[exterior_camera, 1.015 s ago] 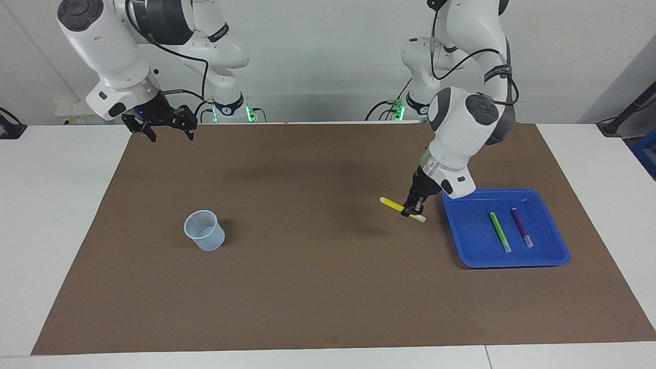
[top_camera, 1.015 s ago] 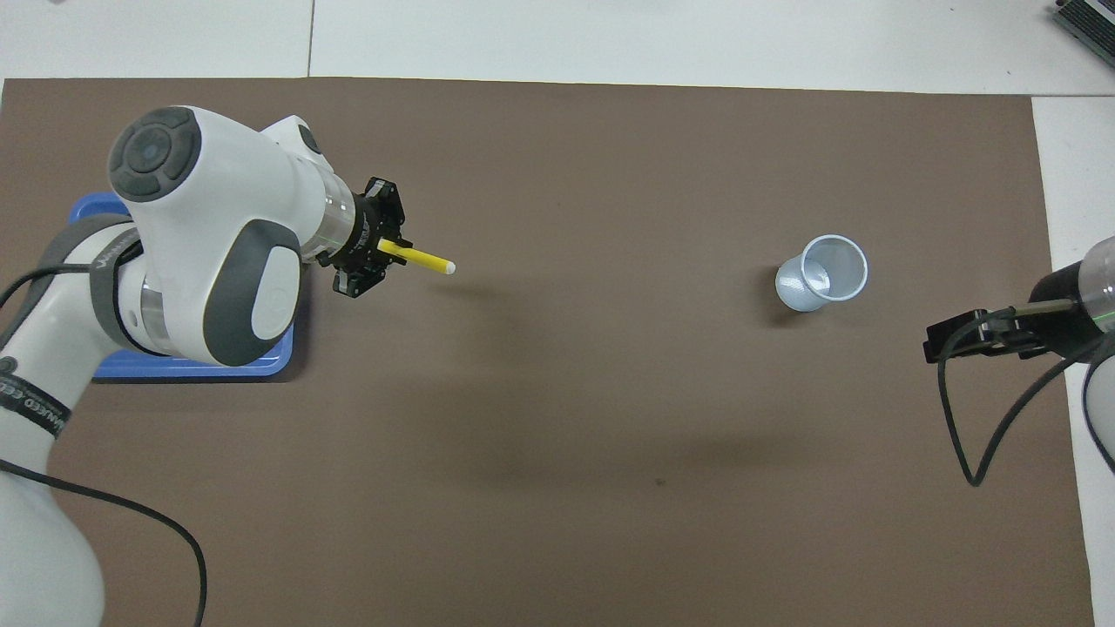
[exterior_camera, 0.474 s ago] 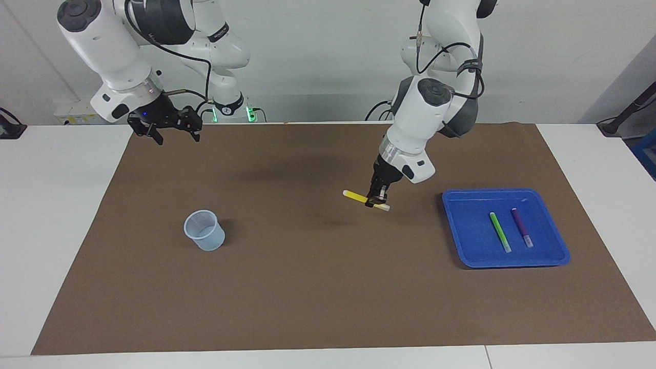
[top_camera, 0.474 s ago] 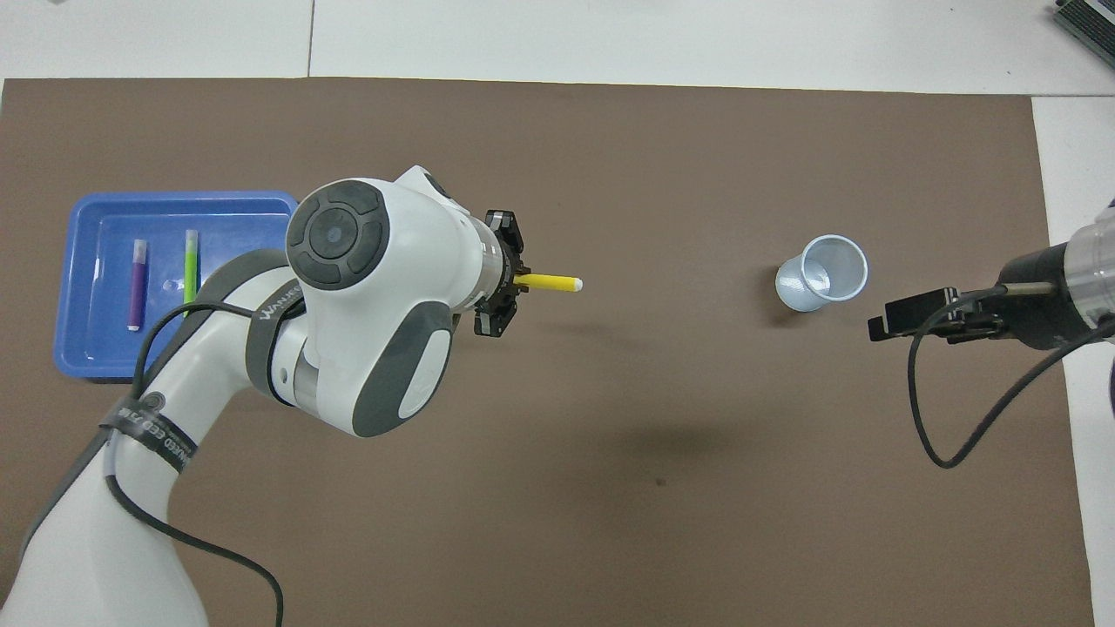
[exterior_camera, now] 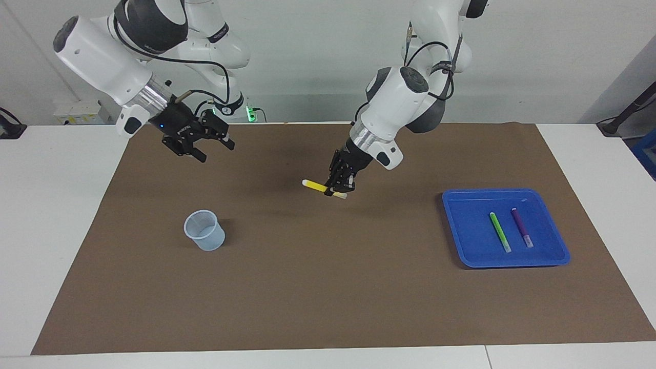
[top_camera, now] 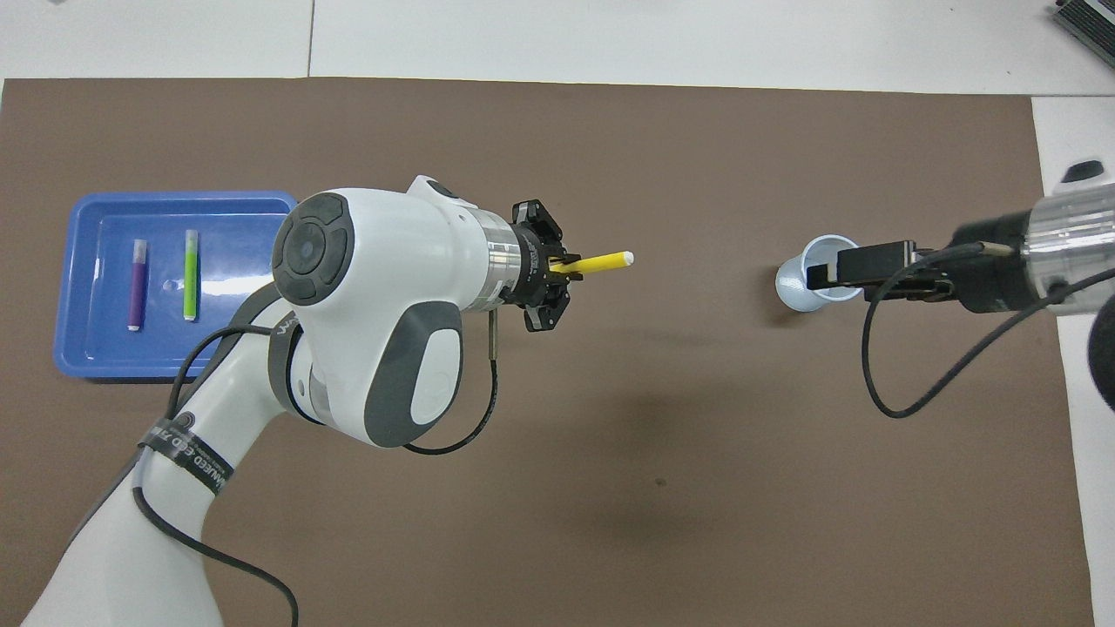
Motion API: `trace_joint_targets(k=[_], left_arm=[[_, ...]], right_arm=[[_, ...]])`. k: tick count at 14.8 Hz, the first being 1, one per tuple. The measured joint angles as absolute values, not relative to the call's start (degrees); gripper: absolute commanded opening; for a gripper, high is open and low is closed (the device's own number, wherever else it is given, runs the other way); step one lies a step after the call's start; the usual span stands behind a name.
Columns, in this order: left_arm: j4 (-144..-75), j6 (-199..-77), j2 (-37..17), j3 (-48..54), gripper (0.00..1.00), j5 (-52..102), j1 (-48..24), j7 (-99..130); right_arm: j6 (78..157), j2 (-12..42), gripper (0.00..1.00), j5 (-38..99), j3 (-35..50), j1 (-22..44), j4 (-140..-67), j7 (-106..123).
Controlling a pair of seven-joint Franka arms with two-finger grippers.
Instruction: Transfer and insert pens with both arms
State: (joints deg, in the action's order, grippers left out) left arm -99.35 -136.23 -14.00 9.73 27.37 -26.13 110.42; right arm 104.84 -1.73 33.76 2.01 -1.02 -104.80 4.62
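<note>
The left gripper [exterior_camera: 338, 187] has its jaws clamped on one yellow pen [exterior_camera: 319, 187] above mid-table. The right gripper [exterior_camera: 205, 147] hangs with jaws apart. Two pens, green [exterior_camera: 499, 231] and purple [exterior_camera: 521, 227], lie in one blue tray [exterior_camera: 461, 241]; one cup [exterior_camera: 204, 230] stands apart.

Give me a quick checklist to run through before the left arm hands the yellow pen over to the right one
1. Left gripper shut on the yellow pen: ok.
2. Pen held clear above the brown mat, near the table's middle: ok.
3. Free length of pen sticking out toward the right arm's end for grasping: ok.
4. Right gripper open and empty: ok.
5. Right gripper lined up with the pen: not ok, the two are well apart.
6. Cup upright and uncovered, as the facing view shows: ok.
</note>
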Motion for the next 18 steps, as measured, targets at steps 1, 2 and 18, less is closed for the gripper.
trace_joint_targets(k=[1, 2, 18], left_arm=[[-99.35, -136.81, -14.0, 10.09, 0.0, 28.76, -26.22, 110.43], [-99.38, -137.46, -14.01, 10.39, 0.0, 29.46, -26.6, 110.5], [-102.63, -159.36, -14.4, 10.85, 0.0, 30.04, -35.88, 119.74]], right_arm=[[106.69, -0.79, 1.0, 34.68, 2.1, 0.31, -104.84, 4.7], [108.34, -0.01, 1.0, 34.98, 2.21, 1.77, -104.83, 4.7], [115.82, 1.45, 0.45, 36.12, 2.47, 8.1, -104.82, 4.69]])
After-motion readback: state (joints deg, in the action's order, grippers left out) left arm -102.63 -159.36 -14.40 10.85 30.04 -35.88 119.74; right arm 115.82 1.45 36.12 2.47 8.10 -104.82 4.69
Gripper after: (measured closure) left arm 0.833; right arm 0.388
